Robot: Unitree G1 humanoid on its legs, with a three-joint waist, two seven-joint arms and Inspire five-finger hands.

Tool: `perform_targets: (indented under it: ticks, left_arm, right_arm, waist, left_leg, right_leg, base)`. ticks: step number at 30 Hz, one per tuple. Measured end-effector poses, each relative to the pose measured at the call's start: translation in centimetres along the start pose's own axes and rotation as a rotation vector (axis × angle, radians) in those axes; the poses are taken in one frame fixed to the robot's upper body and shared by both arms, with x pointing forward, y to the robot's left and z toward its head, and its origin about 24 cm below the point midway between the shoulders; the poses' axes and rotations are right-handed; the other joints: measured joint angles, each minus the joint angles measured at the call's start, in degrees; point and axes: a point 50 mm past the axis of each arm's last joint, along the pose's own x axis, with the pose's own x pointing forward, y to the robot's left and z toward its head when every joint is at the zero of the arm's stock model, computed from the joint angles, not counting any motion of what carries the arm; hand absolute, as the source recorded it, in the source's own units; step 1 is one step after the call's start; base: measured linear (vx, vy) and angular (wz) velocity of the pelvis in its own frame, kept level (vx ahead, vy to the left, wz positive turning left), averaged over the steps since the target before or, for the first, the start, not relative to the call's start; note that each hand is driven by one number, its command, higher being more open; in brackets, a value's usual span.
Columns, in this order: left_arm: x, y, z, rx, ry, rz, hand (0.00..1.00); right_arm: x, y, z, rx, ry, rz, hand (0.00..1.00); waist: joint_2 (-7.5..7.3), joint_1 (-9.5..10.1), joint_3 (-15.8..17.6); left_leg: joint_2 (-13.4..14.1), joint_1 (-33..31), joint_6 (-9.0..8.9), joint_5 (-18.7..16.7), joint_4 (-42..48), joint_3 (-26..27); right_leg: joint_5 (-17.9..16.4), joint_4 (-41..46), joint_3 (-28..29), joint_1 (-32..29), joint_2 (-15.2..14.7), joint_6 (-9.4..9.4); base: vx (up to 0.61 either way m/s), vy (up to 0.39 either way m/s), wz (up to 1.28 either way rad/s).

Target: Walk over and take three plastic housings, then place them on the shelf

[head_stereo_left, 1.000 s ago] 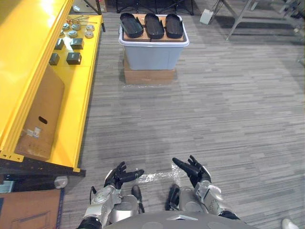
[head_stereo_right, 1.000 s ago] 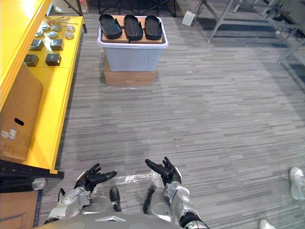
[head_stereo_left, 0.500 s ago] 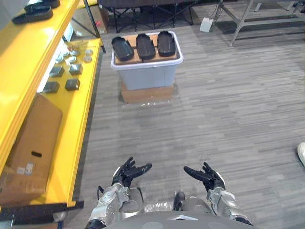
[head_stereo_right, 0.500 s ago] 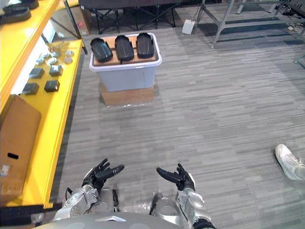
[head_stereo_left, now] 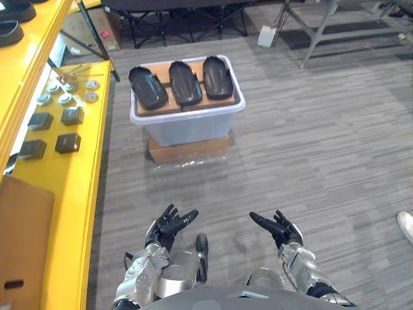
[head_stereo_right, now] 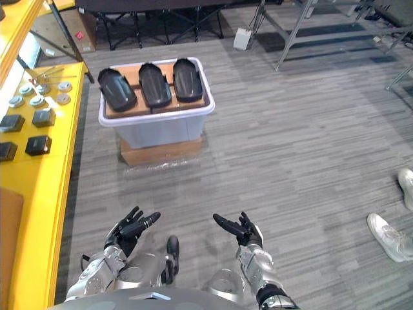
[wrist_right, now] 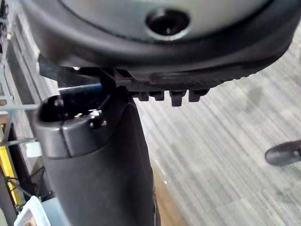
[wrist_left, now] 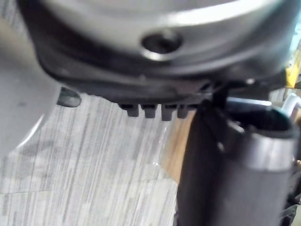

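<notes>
Risk sits mainly in the approach: the 3 housings (head_stereo_left: 185,82) lie side by side on a cardboard sheet across the top of the bin (head_stereo_left: 187,126), and the bin stands on a low box (head_stereo_left: 190,148), so a bump from a leg or a hard push while reaching could, I judge, shift the stack or slide a housing off. Both hands are well short of the bin, the left hand (head_stereo_left: 166,227) and right hand (head_stereo_left: 279,230) held low with fingers apart and relaxed, holding nothing; a grasp begun too early would close on air. The housings look smooth and curved, so a loose pinch may let 1 slip. Left of the bin runs the yellow shelf (head_stereo_left: 84,168), carrying small black blocks (head_stereo_left: 68,143) and round discs (head_stereo_left: 64,98) that a careless placement could knock. Floor (head_stereo_left: 310,148) around the bin is flat grey striped flooring. Beyond the bin stand black stands (head_stereo_left: 174,13); well right of the bin a person's shoes (head_stereo_right: 389,237) show, a hazard if the robot veers.
</notes>
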Motion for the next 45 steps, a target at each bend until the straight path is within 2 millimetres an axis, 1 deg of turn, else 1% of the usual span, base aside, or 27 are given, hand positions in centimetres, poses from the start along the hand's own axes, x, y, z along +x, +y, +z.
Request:
perform_targets:
  ticks: [2,3,4,5,7,8,10,11,12,13,14,15,17,18,20,21,23,26,27,28,29,31,33,36,41,43,45]
  left_arm:
    - [0.3,-0.1,0.5,-0.001,-0.013,0.004,1.00]
    - [0.8,-0.7,1.4,0.000,-0.035,-0.006,1.00]
    - [1.3,-1.2,2.2,0.006,-0.056,-0.010,1.00]
    - [1.4,-1.2,2.3,0.007,-0.060,-0.005,1.00]
    - [1.4,-1.0,2.3,0.001,-0.057,0.010,1.00]
    - [1.4,-1.0,2.2,0.000,-0.055,0.012,1.00]
    - [1.2,-0.7,1.9,-0.001,-0.046,0.016,1.00]
    - [1.0,-0.4,1.5,-0.006,-0.033,0.023,1.00]
    - [0.8,-0.4,0.8,-0.012,-0.010,0.023,1.00]
    - [0.6,-0.4,0.3,-0.013,0.004,0.021,1.00]
    - [0.2,-0.5,-0.8,-0.051,0.029,0.025,1.00]
    - [0.1,-0.6,-1.6,-0.080,0.054,0.021,1.00]
    - [0.0,-0.6,-2.4,-0.077,0.081,0.021,1.00]
    - [0.0,-0.5,-2.3,-0.076,0.073,0.022,1.00]
    - [0.2,-0.9,-2.1,-0.080,0.066,0.011,1.00]
    - [0.4,-1.2,-1.9,-0.081,0.060,-0.003,1.00]
    - [0.7,-1.6,-1.6,-0.077,0.053,-0.013,1.00]
    - [0.9,-2.1,-1.7,-0.062,0.067,-0.034,1.00]
    - [0.9,-2.3,-1.9,-0.044,0.077,-0.041,1.00]
    - [1.1,-2.6,-1.9,-0.026,0.080,-0.054,1.00]
    - [1.3,-2.6,-1.4,-0.011,0.074,-0.057,1.00]
    - [1.8,-2.4,0.2,0.068,0.047,-0.073,1.00]
    - [1.9,-2.2,0.5,0.088,0.061,-0.076,1.00]
    - [1.7,-1.2,0.8,0.118,0.087,-0.040,1.00]
    - [1.3,-0.1,-0.4,0.194,0.152,-0.002,1.00]
    - [0.6,0.5,-1.6,0.191,0.185,0.014,1.00]
    - [0.5,0.8,-1.5,0.206,0.191,0.023,1.00]
  right_arm:
    - [-0.1,0.4,-0.3,0.011,-0.006,0.007,1.00]
    - [0.0,0.6,-0.1,0.011,-0.015,0.012,1.00]
    - [0.0,0.6,-0.1,0.008,-0.013,0.012,1.00]
    - [0.0,0.7,-0.1,0.000,-0.015,0.014,1.00]
    - [-0.1,0.6,-0.1,-0.007,-0.030,0.016,1.00]
    - [-0.3,0.4,-0.4,-0.006,-0.028,0.008,1.00]
    - [-0.9,-0.4,-1.5,-0.004,-0.007,-0.018,1.00]
    - [-1.2,-0.9,-1.7,0.000,-0.005,-0.038,1.00]
    - [-1.2,-1.4,-1.5,0.001,-0.016,-0.054,1.00]
    - [-1.2,-1.5,-1.3,-0.002,-0.025,-0.057,1.00]
    - [-1.2,-1.5,-0.8,-0.007,-0.052,-0.055,1.00]
    - [-1.0,-1.3,0.1,-0.005,-0.093,-0.059,1.00]
    - [-0.9,-1.4,0.8,-0.005,-0.125,-0.078,1.00]
    - [-0.9,-1.3,1.2,-0.009,-0.146,-0.076,1.00]
    - [-0.8,-1.0,2.5,-0.020,-0.201,-0.077,1.00]
    - [-0.7,-0.7,3.7,-0.050,-0.247,-0.077,1.00]
    - [-0.6,-0.4,4.7,-0.056,-0.284,-0.079,1.00]
    - [-0.5,-0.5,5.3,-0.071,-0.300,-0.106,1.00]
    - [-0.6,-0.9,5.7,-0.084,-0.310,-0.119,1.00]
    - [-0.7,-1.0,6.1,-0.082,-0.327,-0.124,1.00]
    - [-0.6,-0.7,6.2,-0.064,-0.329,-0.123,1.00]
    - [-0.6,0.2,6.5,-0.048,-0.343,-0.092,1.00]
    - [-0.7,0.7,7.4,-0.040,-0.382,-0.076,1.00]
    - [-0.9,1.9,9.7,-0.035,-0.471,-0.026,1.00]
    - [-1.1,2.0,12.6,-0.003,-0.540,-0.037,1.00]
    - [-1.2,2.1,14.4,-0.018,-0.582,-0.036,1.00]
    - [-1.5,1.8,16.1,-0.012,-0.613,-0.054,1.00]
  waist:
    - [0.21,-0.35,-0.2]
    - [0.60,-0.87,0.0]
    - [0.93,-0.85,0.1]
    - [1.01,-0.91,0.2]
    - [0.54,-1.10,0.2]
    - [0.24,-1.21,0.3]
    - [-0.89,-1.28,0.1]
    - [-0.67,-1.58,0.0]
    - [0.65,-2.04,-0.7]
    - [1.42,-2.06,-1.1]
    - [2.96,-1.86,-2.1]
    - [4.21,-2.08,-2.4]
    - [4.19,-2.38,-2.2]
    - [4.15,-2.09,-2.1]
    - [4.12,-1.66,-2.2]
    - [4.31,-1.88,-2.2]
    - [4.05,-2.09,-2.0]
    - [3.83,-2.63,-1.9]
    - [4.72,-2.76,-2.4]
    - [6.41,-2.90,-2.9]
    - [5.20,-2.97,-2.4]
    - [1.09,-2.54,-1.9]
    - [0.30,-2.62,-2.0]
    - [0.33,-2.75,-2.1]
    - [-0.88,-2.75,-2.1]
    - [-1.73,-2.72,-2.0]
    - [-2.18,-2.65,-1.9]
  left_leg:
    - [0.5,0.2,0.05,-0.3,0.0,-1.5]
    - [0.9,-0.2,-0.26,-0.5,-0.1,-3.2]
    - [1.8,-0.1,-1.29,-1.2,-0.1,-4.3]
    - [2.1,0.1,-1.86,-1.8,0.1,-4.8]
    - [2.8,1.0,-3.10,-4.9,2.6,-7.4]
    - [2.7,1.3,-3.58,-6.0,3.9,-8.4]
    - [2.4,1.7,-4.88,-10.6,8.8,-11.7]
    - [2.9,1.6,-5.96,-13.6,12.0,-14.5]
    - [4.6,1.4,-7.06,-15.3,12.9,-16.6]
    - [5.7,1.4,-7.71,-15.7,12.7,-17.3]
    - [7.9,0.9,-8.52,-15.6,13.1,-17.9]
    - [9.2,-1.7,-9.60,-14.9,17.9,-17.0]
    - [10.7,-5.1,-11.82,-12.5,25.9,-14.5]
    - [11.5,-5.5,-11.60,-12.5,28.6,-12.4]
    - [12.1,-5.9,-11.05,-13.1,25.7,-9.1]
    - [12.2,-6.6,-10.97,-12.9,20.5,-8.0]
    - [12.3,-7.9,-11.44,-11.0,13.9,-8.0]
    - [12.3,-9.2,-11.92,-4.5,7.9,-7.9]
    - [12.7,-8.9,-11.84,0.5,5.9,-6.8]
    - [13.4,-7.9,-10.14,2.8,4.8,-5.7]
    - [12.1,-7.3,-9.65,3.0,4.0,-4.8]
    - [7.9,-5.0,-7.84,3.9,-0.3,-2.4]
    - [5.8,-2.4,-6.75,4.6,-3.8,-1.4]
    - [4.2,0.1,-5.75,5.3,-7.9,-0.9]
    - [4.3,-0.3,-5.63,6.9,-10.2,-2.7]
    - [4.3,-0.6,-5.64,6.9,-10.3,-2.9]
    - [4.3,-1.8,-5.72,7.3,-10.3,-3.4]
  right_leg:
    - [0.0,-8.8,-1.0,-2.4,2.5,0.19]
    - [0.9,-16.9,-0.5,-4.8,4.7,1.23]
    - [2.7,-24.1,1.6,-6.9,6.6,3.11]
    - [4.5,-27.0,3.0,-7.9,7.3,3.33]
    - [11.8,-32.5,8.9,-11.3,7.5,4.89]
    - [13.2,-33.3,9.9,-11.5,7.3,4.96]
    - [14.5,-34.4,12.9,-10.1,6.7,4.40]
    - [18.1,-31.4,13.0,-9.7,7.0,2.74]
    - [17.9,-28.1,12.0,-10.2,8.4,1.71]
    - [17.0,-27.5,10.9,-10.2,9.2,0.45]
    - [15.9,-27.9,9.3,-10.0,11.2,-1.30]
    - [15.3,-28.9,7.5,-9.1,12.3,-2.21]
    - [14.7,-31.6,5.7,-5.2,13.1,-3.14]
    - [14.5,-33.0,5.1,-2.5,13.4,-3.41]
    - [14.2,-34.9,5.1,0.0,13.3,-3.37]
    - [14.1,-36.1,5.0,0.9,13.1,-3.34]
    - [13.8,-36.5,4.8,1.6,12.0,-2.55]
    - [13.0,-36.0,5.0,3.8,9.5,-0.23]
    - [12.4,-35.6,6.0,4.1,9.3,1.32]
    - [11.8,-35.2,7.1,4.2,9.2,2.87]
    - [12.2,-35.2,7.2,4.3,8.2,3.60]
    - [13.5,-37.3,6.4,4.7,4.0,5.74]
    - [14.7,-38.3,5.5,5.7,2.2,7.59]
    - [14.9,-38.3,4.3,5.7,0.9,7.78]
    - [14.8,-38.4,2.0,5.4,1.4,7.75]
    - [14.8,-38.4,1.9,5.0,1.4,7.69]
    - [14.8,-38.5,1.2,4.5,1.6,7.64]
  base:
    - [0.31,-0.037,0.43]
    - [0.38,-0.107,0.61]
    - [0.31,-0.095,0.49]
    - [0.28,-0.149,0.35]
    - [0.27,-0.200,0.50]
    - [0.30,-0.329,0.74]
    - [0.28,-0.375,0.86]
    - [0.28,-0.474,1.02]
    - [0.34,-0.557,0.93]
    - [0.30,-0.411,0.63]
    - [0.31,-0.331,0.48]
    - [0.30,-0.308,0.50]
    - [0.26,-0.259,0.51]
    - [0.27,-0.240,0.31]
    - [0.21,-0.113,0.05]
    - [0.16,-0.020,0.01]
    - [0.18,0.039,0.06]
    - [0.26,0.198,-0.11]
    - [0.28,0.299,-0.45]
    - [0.29,0.332,-0.38]
    - [0.19,0.268,-0.30]
    - [0.20,0.308,-0.15]
    - [0.12,0.189,-0.13]
    - [0.05,0.088,-0.14]
    - [-0.03,-0.011,0.19]
    - [-0.06,0.008,0.05]
    - [-0.07,0.021,0.18]
